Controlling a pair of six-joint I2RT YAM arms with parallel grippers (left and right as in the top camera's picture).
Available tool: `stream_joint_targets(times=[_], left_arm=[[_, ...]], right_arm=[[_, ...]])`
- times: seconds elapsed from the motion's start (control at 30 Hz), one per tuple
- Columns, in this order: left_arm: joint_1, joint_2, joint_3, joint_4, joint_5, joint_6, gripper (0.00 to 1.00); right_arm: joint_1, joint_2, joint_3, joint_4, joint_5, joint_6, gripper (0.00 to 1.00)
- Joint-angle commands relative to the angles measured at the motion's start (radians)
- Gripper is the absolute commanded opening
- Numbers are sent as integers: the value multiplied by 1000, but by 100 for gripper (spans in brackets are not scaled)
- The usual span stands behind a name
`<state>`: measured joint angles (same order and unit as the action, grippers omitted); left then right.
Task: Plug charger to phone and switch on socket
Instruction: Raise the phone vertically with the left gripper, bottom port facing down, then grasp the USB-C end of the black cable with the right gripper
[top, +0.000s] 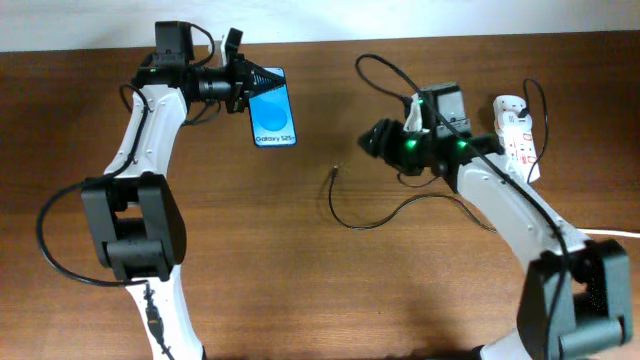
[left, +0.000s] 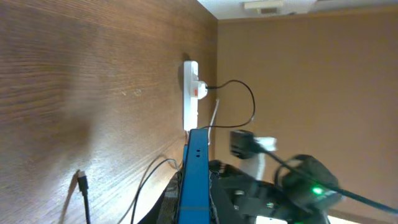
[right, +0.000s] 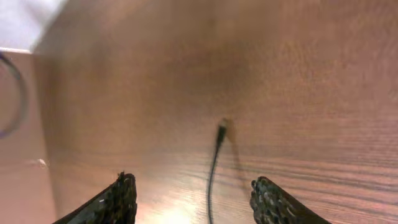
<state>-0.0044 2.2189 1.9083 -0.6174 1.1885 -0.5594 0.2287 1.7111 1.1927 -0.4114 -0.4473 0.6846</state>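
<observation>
The phone (top: 272, 110), blue screen with "Galaxy S25" text, is held off the table by my left gripper (top: 262, 82), shut on its top end; in the left wrist view it shows edge-on as a blue bar (left: 196, 174) between the fingers. The charger cable (top: 375, 215) lies on the table with its small connector (top: 334, 172) at the free end. My right gripper (top: 372, 140) is open, above and right of the connector. In the right wrist view the connector (right: 220, 131) lies ahead of the open fingers (right: 193, 190). The white socket (top: 517, 135) lies at the far right.
The socket also shows in the left wrist view (left: 190, 93), with a black cable plugged into it. The connector lies at lower left there (left: 81, 180). A white cord (top: 610, 233) runs off the right edge of the overhead view. The wooden table (top: 330, 290) spans the view.
</observation>
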Motion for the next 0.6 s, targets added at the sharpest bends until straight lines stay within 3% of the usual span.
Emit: stream_joint_targets(times=[0.0, 0.1, 0.3, 0.57], left_arm=[[0, -13, 10, 2, 53, 15, 0], [3, -13, 10, 2, 46, -85, 0], [1, -13, 10, 2, 43, -108, 0], [1, -13, 10, 2, 42, -126, 0]], right_arm=[[57, 86, 2, -3, -12, 5, 53], [92, 176, 2, 32, -15, 62, 38], [126, 333, 2, 205, -132, 84, 37], [140, 360, 2, 253, -88, 84, 36]])
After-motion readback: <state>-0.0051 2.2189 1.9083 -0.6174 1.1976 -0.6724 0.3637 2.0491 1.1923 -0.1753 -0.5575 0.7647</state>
